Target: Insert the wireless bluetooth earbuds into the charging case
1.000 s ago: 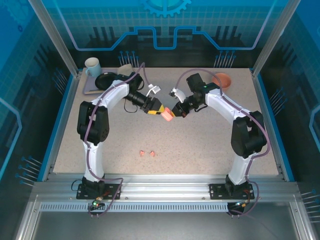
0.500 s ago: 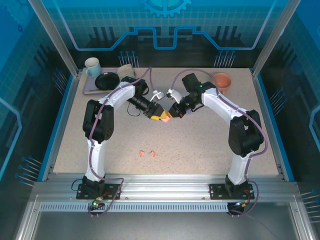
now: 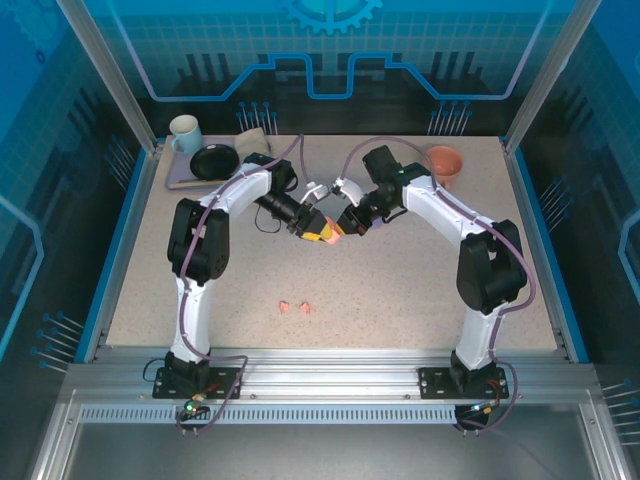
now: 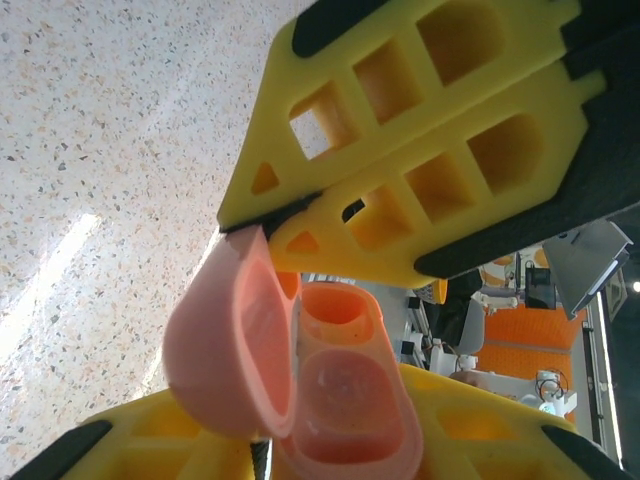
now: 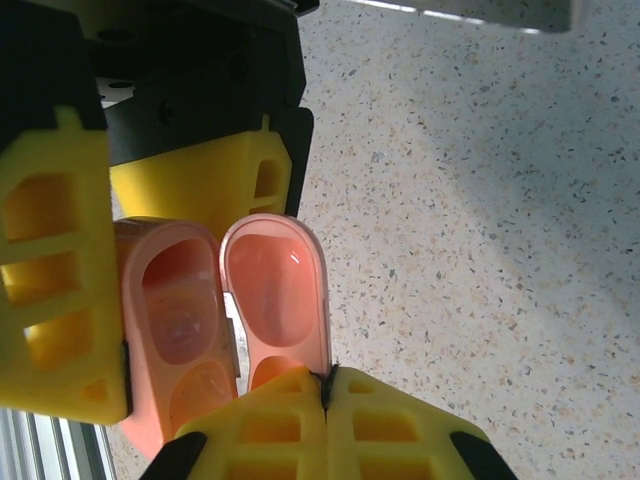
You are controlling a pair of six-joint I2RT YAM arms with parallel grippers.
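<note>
An open salmon-pink charging case [image 3: 331, 236] hangs above the middle of the table between both grippers. My right gripper [image 5: 327, 385] is shut, pinching the rim of the case's lid [image 5: 275, 290]. My left gripper [image 4: 330, 455] is closed around the case's base [image 4: 350, 400], its yellow fingers [image 5: 50, 270] pressing on the sides. Both hollows of the base [image 5: 175, 320] look empty. Two tiny salmon-pink earbuds [image 3: 294, 307] lie side by side on the table, nearer the front edge and well apart from both grippers.
At the back left stand a pale mug [image 3: 184, 131], a black dish [image 3: 214, 161] on a grey tray [image 3: 180, 182], and a beige cloth [image 3: 252, 134]. An orange bowl [image 3: 444, 160] sits at the back right.
The left arm has swung in to meet the case held by the right gripper, and the left jaws have closed onto its base. The left gripper has shifted slightly toward the front.
</note>
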